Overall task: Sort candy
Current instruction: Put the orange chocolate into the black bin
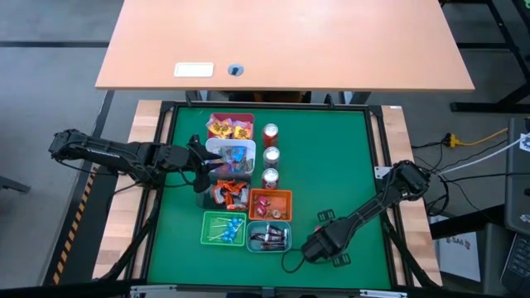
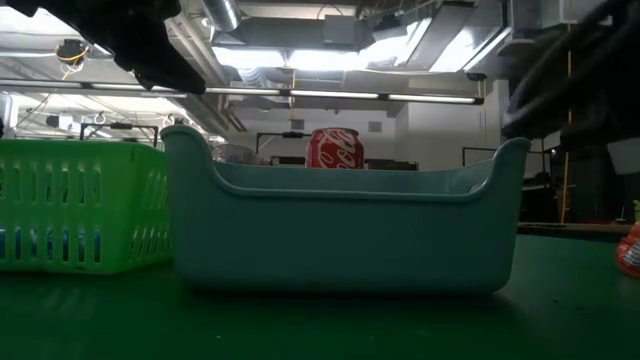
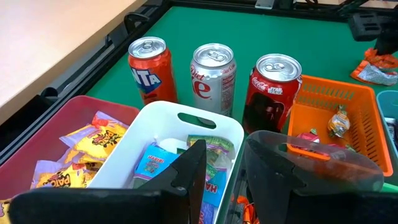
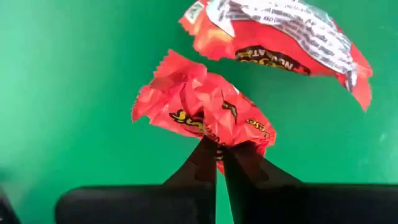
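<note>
"Where was the right gripper [image 4: 219, 149], from where you stood?"

"Nearest me, low on the green felt table mat [image 1: 339, 165], just to the right of the pale teal plastic bin [image 2: 340, 240]. Its fingers were pinched nearly together on the edge of a crinkly red wrapped sweet [image 4: 199, 112]. A second red sweet with a silver patch [image 4: 280, 37] lay just beyond it."

"Was the grip good?"

"Thin, I thought. It had only a fold of wrapper, so the sweet could have slipped out or torn on the lift. The one beside it might have been nudged too."

"And beyond the teal bin?"

"The orange slotted plastic bin [image 1: 270, 204] sat just behind it, and a loose heap of orange and red sweets [image 1: 228, 193] lay behind and left of it. Farther on, the left gripper [image 3: 227, 174] hung with its fingers partly open and empty over the white plastic bin of blue sweets [image 3: 155, 134]."

"Any trouble there?"

"The three drink cans [image 3: 211, 74] stood right against that white bin, well behind the teal one. A careless sweep could have tipped one. The red plastic bin of yellow sweets [image 3: 68, 118] was farthest off."
</note>
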`<state>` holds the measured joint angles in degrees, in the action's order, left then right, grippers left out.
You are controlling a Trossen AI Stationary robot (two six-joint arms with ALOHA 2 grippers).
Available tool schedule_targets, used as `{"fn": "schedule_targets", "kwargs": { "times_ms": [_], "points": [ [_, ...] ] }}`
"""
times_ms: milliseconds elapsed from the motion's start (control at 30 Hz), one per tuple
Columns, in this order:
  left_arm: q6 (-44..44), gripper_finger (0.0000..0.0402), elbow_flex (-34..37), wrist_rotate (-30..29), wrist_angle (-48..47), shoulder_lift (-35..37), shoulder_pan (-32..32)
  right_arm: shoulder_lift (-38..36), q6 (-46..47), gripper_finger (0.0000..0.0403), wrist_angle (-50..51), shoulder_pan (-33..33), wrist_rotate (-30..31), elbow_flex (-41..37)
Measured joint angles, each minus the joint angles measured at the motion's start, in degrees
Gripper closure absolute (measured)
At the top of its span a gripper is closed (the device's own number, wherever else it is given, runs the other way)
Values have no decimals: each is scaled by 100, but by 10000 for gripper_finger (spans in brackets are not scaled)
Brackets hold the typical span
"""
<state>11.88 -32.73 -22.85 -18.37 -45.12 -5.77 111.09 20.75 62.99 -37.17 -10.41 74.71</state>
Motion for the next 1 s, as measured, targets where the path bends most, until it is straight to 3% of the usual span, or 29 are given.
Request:
{"fn": "schedule_targets", "kwargs": {
  "times_ms": [367,567,667,767,1000],
  "points": [
    [0,301,0,0,-2,1,1,-11,39,398,1054,351,174,1292],
    [-1,301,0,0,-2,0,0,-20,-425,399,1126,858,1288,2255],
    [0,301,0,0,-1,0,0,-28,-852,397,594,1138,1954,2547],
    [-2,301,0,0,-2,0,-2,-28,-1378,399,-350,1429,2254,2613],
    [-2,301,0,0,-4,1,0,77,-2752,396,-1997,2008,1665,2492]
  ]
}}
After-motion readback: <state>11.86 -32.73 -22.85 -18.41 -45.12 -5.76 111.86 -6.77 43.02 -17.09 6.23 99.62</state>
